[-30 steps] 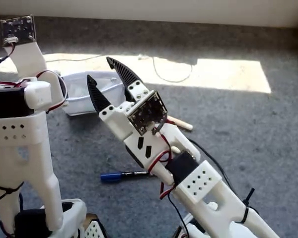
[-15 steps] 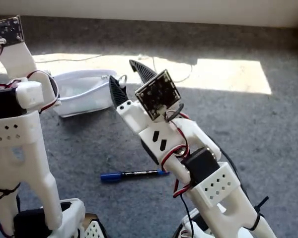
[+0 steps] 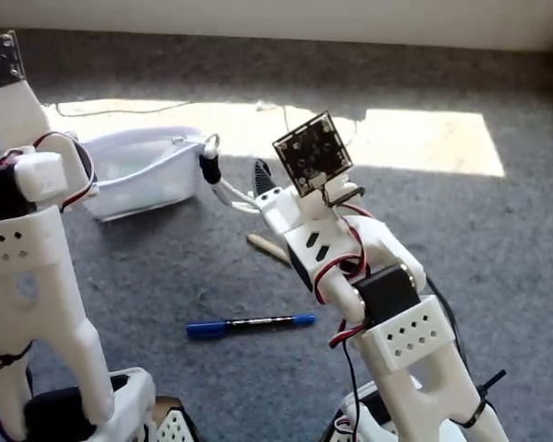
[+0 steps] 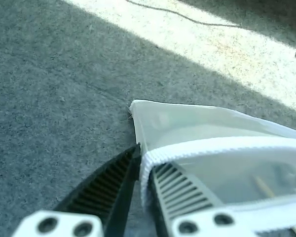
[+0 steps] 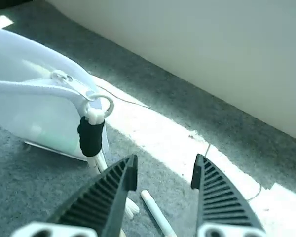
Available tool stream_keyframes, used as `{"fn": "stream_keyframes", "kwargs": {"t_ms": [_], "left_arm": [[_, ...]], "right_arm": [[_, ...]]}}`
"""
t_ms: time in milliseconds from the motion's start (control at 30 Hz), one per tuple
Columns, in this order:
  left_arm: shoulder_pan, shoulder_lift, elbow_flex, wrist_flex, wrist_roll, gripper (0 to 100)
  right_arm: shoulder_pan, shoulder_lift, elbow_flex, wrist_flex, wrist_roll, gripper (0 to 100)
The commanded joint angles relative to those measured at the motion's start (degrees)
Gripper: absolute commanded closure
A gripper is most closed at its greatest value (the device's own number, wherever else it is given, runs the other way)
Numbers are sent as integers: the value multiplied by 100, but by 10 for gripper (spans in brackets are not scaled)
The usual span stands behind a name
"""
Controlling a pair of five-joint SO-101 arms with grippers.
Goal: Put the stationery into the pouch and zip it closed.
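On the coarse grey carpet (image 3: 461, 249), the translucent soft-sided pouch (image 3: 134, 170) is lying open, with the left gripper (image 4: 138, 154) pinching its white toothed zip tape. The right gripper (image 5: 163, 170) is hovering with its jaws spread just short of the black-sleeved ring pull (image 5: 91, 134). A blue pen (image 3: 249, 324) and a wooden pencil (image 3: 265, 247) are lying outside the pouch, the right arm partly hiding the pencil.

The left arm (image 3: 32, 258) and right arm (image 3: 401, 336) are white plastic with black servos (image 3: 384, 293), looped red and black wires (image 3: 327, 281) and rows of small holes. The left claw (image 4: 143, 164) and right claw (image 5: 165, 163) have ribbed black fingers (image 5: 111, 190) on white, screwed mounts. A square board (image 3: 313, 154) sits behind the right claw.
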Motion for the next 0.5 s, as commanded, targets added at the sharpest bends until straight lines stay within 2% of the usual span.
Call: {"fn": "stream_keyframes", "kwargs": {"t_ms": [0,133,233,467], "left_arm": [[-312,-57,-110,-53,62,993],[-479,-57,-110,-53,62,993],[-576,-57,-110,-53,62,993],[-646,-57,-92,-44,62,993]], "right_arm": [[84,-180,4,31,9,826],[75,-180,110,31,26,826],[66,66,101,48,308,826],[57,1710,22,40,378,826]]}}
